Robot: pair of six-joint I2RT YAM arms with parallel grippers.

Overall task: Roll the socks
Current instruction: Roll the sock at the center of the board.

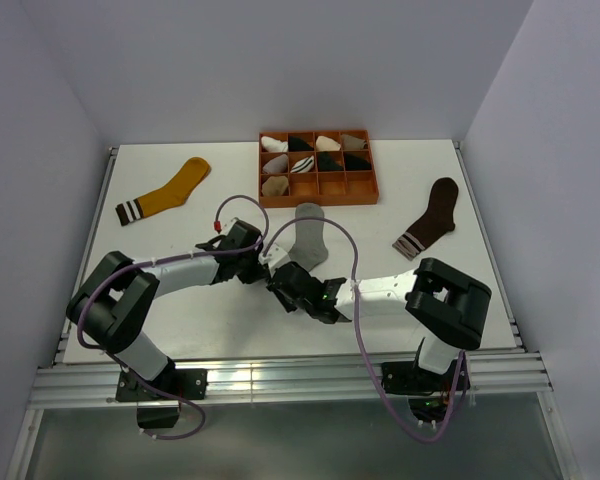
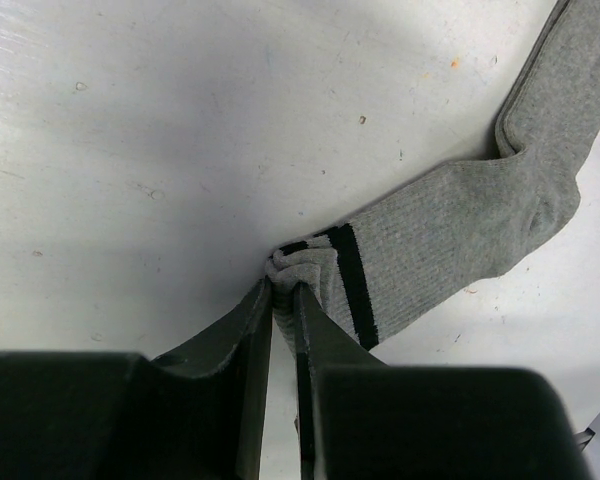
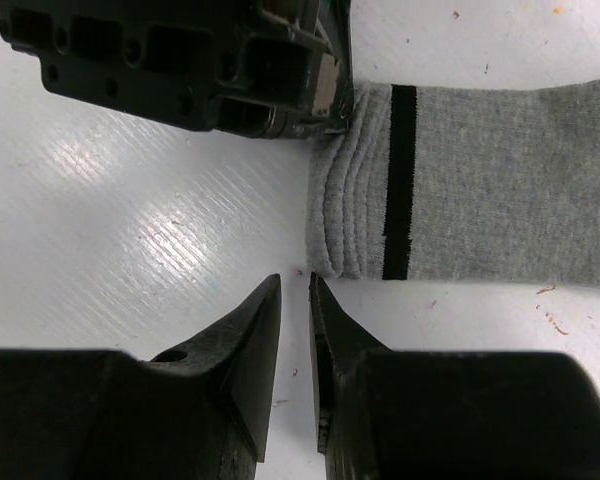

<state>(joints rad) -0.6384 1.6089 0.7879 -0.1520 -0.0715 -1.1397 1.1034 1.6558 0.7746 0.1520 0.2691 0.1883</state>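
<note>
The grey sock point(image 1: 308, 236) lies mid-table, cuff toward me; its cuff with a black stripe is bunched. My left gripper point(image 2: 284, 290) is shut on one corner of that cuff point(image 2: 298, 262), low on the table. My right gripper point(image 3: 295, 281) hovers just short of the cuff's other corner point(image 3: 342, 235), its jaws a narrow gap apart with nothing between them. In the top view the two grippers point(image 1: 268, 256) point(image 1: 281, 283) meet at the cuff. The mustard-yellow sock point(image 1: 166, 192) lies flat at the back left. The dark brown sock point(image 1: 432, 216) lies flat at the right.
An orange divided tray point(image 1: 318, 189) holding small white, black and beige sock bundles stands at the back centre, just behind the grey sock's toe. White walls enclose the table on three sides. Cables loop over both arms.
</note>
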